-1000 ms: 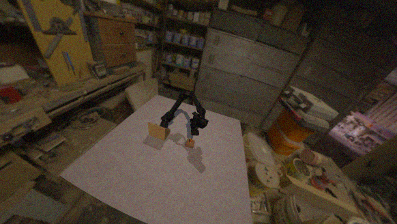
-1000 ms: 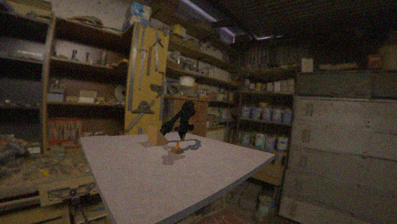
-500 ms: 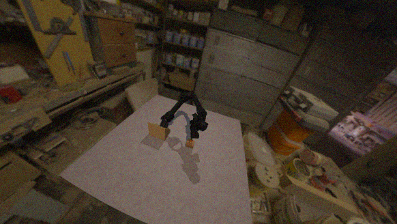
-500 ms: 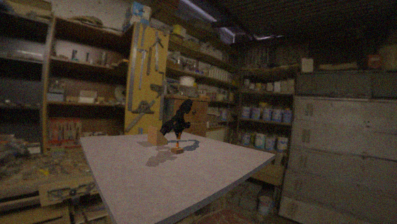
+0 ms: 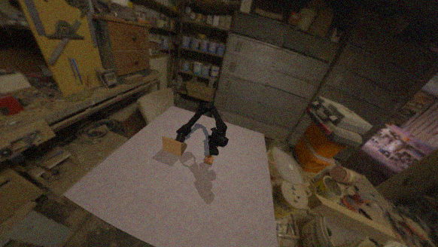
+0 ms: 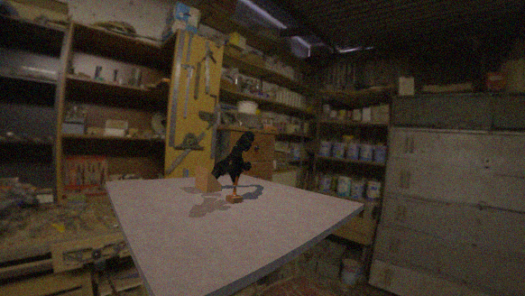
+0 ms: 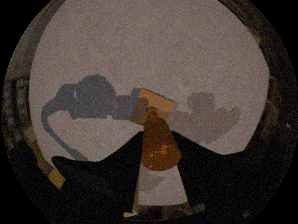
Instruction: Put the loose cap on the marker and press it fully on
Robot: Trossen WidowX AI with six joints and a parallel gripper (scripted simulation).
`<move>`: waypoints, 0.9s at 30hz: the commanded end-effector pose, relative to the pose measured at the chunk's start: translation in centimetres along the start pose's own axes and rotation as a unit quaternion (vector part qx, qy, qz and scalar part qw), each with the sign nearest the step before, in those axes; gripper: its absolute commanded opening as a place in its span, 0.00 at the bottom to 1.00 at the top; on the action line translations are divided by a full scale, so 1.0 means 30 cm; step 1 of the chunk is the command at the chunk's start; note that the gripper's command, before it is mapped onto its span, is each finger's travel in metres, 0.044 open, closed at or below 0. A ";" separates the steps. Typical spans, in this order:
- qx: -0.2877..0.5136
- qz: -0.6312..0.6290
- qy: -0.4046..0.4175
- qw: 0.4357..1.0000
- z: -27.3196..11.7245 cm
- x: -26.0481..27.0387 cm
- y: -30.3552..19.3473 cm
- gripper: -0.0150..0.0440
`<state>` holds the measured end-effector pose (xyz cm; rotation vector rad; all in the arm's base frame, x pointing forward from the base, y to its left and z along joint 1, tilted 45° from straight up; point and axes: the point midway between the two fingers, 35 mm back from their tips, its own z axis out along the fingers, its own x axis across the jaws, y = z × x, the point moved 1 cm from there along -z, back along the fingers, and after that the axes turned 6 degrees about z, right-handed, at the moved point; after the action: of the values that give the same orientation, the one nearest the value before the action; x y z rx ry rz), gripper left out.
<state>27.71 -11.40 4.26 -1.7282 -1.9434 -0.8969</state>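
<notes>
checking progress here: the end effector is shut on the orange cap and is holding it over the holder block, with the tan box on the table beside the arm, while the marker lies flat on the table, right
One thing is off. The marker is not lying flat: the exterior view shows it standing upright in the holder block. The rest holds: the end effector is shut on the orange cap above the block, with the tan box beside the arm.
</notes>
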 end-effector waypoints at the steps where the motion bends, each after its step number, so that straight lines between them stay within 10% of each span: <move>1: 0.001 0.003 0.002 1.000 0.023 0.001 0.000 0.25; 27: 0.001 0.002 0.003 1.000 0.164 0.004 -0.001 0.25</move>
<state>28.24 -8.41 1.10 -1.7267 -1.9449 -0.8931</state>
